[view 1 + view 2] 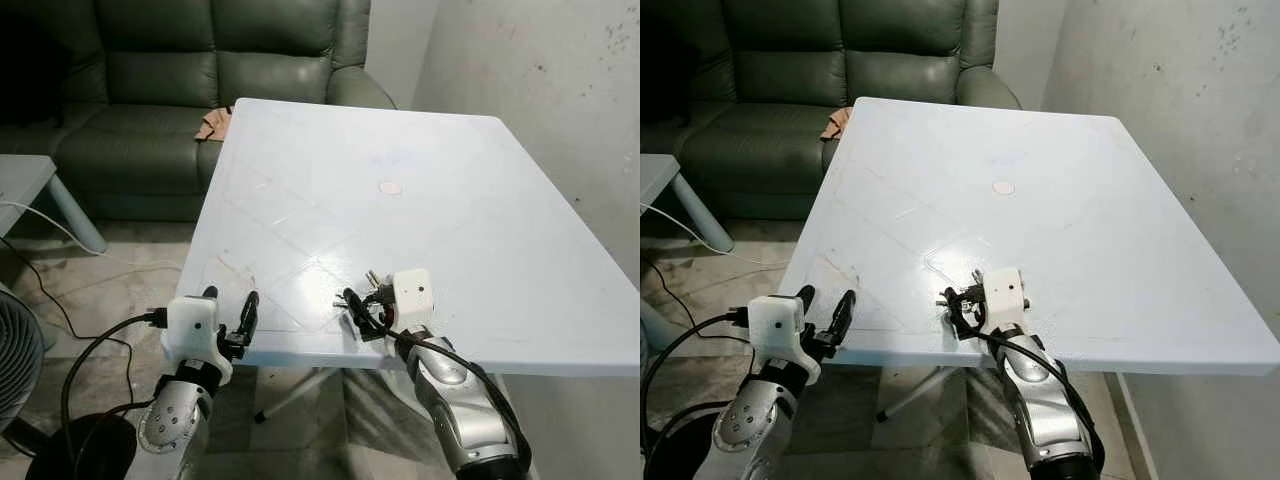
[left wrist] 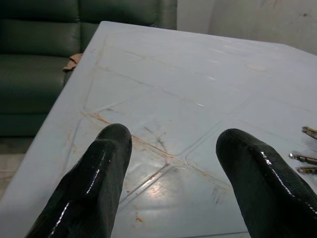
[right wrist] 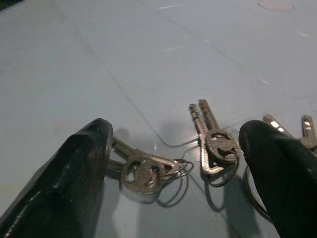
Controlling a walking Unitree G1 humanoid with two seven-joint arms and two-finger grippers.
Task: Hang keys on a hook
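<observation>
Left eye view: right gripper (image 1: 362,312) rested low over the near edge of the white table (image 1: 480,200), fingers parted about the keys (image 1: 372,292); left gripper (image 1: 232,318) hovered at the table's near-left corner, fingers apart, holding nothing. A green sofa (image 1: 170,90) stood beyond. Left wrist view: two black fingers (image 2: 94,183) spread above bare tabletop. Right wrist view: several silver keys on rings lay flat between the parted fingers (image 3: 64,183), unclamped.
</observation>
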